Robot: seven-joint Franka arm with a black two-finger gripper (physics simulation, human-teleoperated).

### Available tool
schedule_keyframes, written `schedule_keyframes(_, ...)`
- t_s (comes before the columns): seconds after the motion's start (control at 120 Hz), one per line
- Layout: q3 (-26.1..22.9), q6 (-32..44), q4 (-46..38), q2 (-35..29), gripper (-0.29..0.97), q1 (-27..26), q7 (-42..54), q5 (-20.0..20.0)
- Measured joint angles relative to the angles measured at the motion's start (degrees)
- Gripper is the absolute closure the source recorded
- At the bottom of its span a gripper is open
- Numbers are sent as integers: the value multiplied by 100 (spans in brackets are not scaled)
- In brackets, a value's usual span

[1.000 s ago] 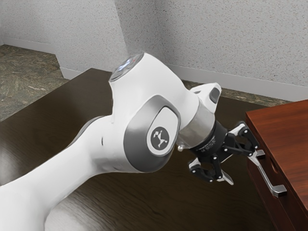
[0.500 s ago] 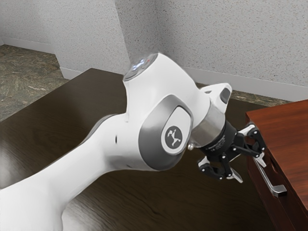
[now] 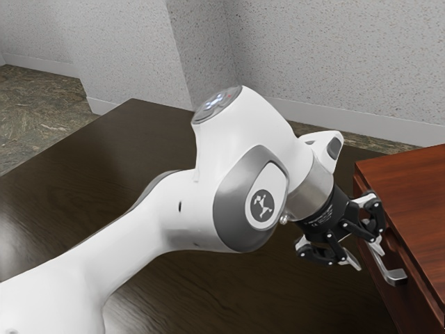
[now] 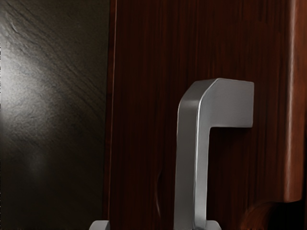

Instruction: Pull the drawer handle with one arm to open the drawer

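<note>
Now my claw [image 3: 364,252] stands wide open against the front of the red-brown drawer [image 3: 407,306], at the exterior view's right, beside the dark table [image 3: 104,181]. The silver handle [image 3: 389,268] passes through the opening of my claw and is not gripped. From my wrist, the handle's bent end [image 4: 216,103] lies just ahead.

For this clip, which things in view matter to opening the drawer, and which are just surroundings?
Part of the job:
- gripper, right at the handle
- silver drawer handle
- reddish wooden drawer front that the handle is fixed to

Just surroundings:
- dark table
- speckled wall
- mottled floor
</note>
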Motion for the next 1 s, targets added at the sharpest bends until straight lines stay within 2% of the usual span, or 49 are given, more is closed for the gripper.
schedule_keyframes(1.0, 292, -136, -111, 128, 58, -248, 21, 304)
